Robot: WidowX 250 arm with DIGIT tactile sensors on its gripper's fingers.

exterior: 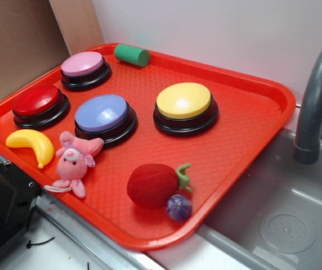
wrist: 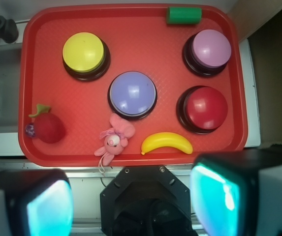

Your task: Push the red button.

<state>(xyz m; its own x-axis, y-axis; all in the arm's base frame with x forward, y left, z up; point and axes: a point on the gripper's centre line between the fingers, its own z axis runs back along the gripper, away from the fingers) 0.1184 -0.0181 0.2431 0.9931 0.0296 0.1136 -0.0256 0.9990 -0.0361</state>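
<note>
The gripper [wrist: 131,206] is seen only in the wrist view, at the bottom of the picture, above the metal rim in front of the red tray [exterior: 250,107]; its two fingers [wrist: 49,209] stand wide apart with nothing between them, and their pads look blurred and bluish, cut off by the lower edge. In the exterior view the arm itself is not visible; only a dark shape at the lower left corner is there, and what it is cannot be told. Nearest to the front edge of the tray lie a yellow banana [exterior: 32,145], a small pink plush animal [exterior: 73,160], a fuzzy red strawberry [exterior: 154,184] with a green stem, and a small purple ball [exterior: 178,207] that touches the strawberry. Behind them stand four domed buttons on black bases. The red button [exterior: 37,102] is at the left side of the tray in the exterior view, just behind the banana and beside the blue button [exterior: 103,115], with nothing lying on top of it. The yellow button [exterior: 184,104] stands more to the right, apart from the others, and the pink button [exterior: 84,66] is behind the red one. A green cylinder [exterior: 131,54] lies at the far edge of the tray, near the wall. To the right of the tray are a grey sink [exterior: 279,219] and a grey faucet [exterior: 315,95], cut off by the picture edge.
</note>
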